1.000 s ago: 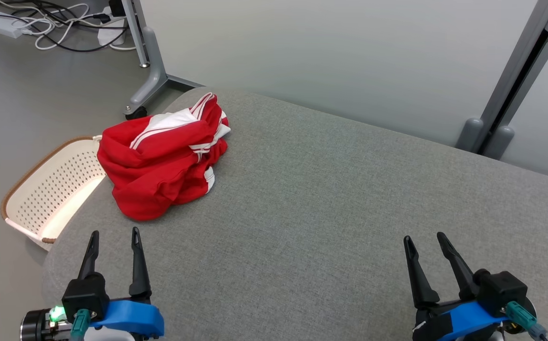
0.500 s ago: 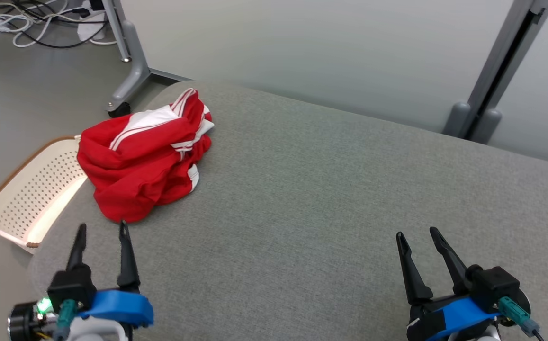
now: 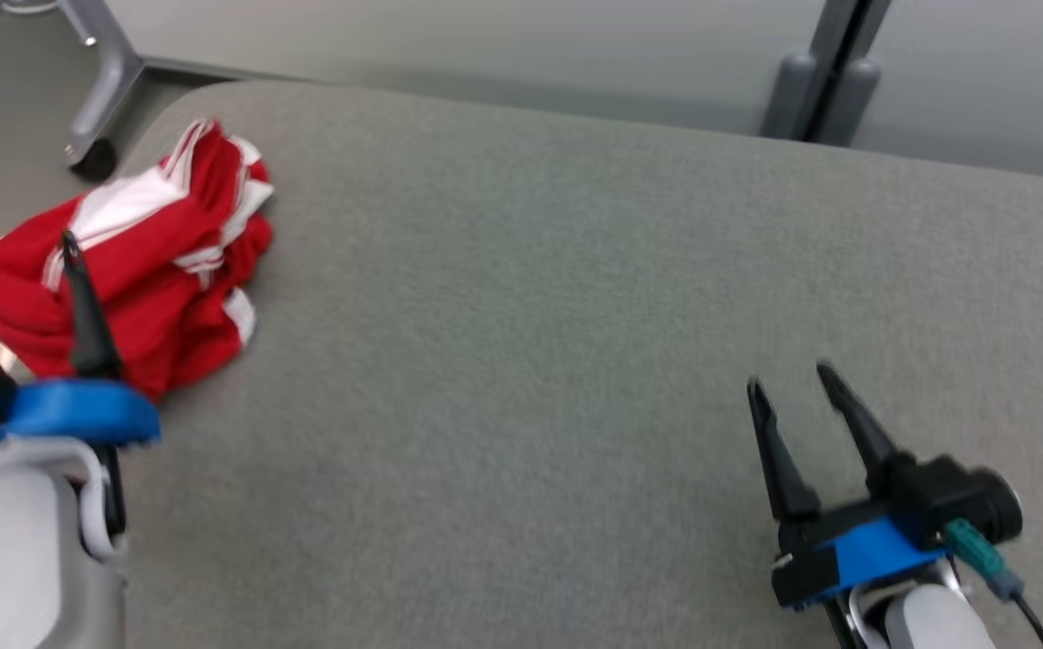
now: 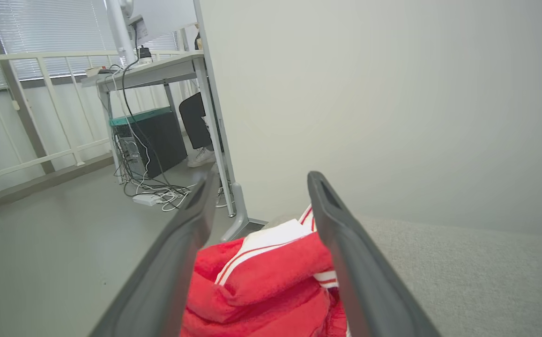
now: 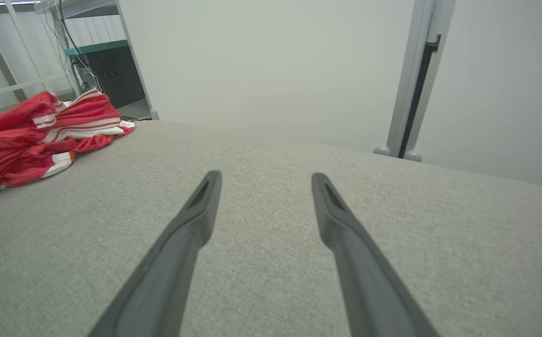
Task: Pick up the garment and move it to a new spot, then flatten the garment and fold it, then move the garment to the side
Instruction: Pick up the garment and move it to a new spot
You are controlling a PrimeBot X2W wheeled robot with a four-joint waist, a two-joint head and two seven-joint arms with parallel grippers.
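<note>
At the far left corner of the cushion (image 3: 575, 270), the garment (image 3: 160, 270) is lying crumpled. I am hovering the left gripper (image 3: 22, 245) over that corner, jaws apart; right gripper (image 3: 788, 376) likewise apart. Soft, light, I judge: pinch a raised fold.

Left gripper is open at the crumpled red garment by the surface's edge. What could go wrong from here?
1. The garment is bunched in layers, so the open left gripper may pinch just one fold and drag the rest.
2. It lies at the rounded corner of the grey surface. A nudge instead of a clean grasp might slide it off to the floor.
</note>
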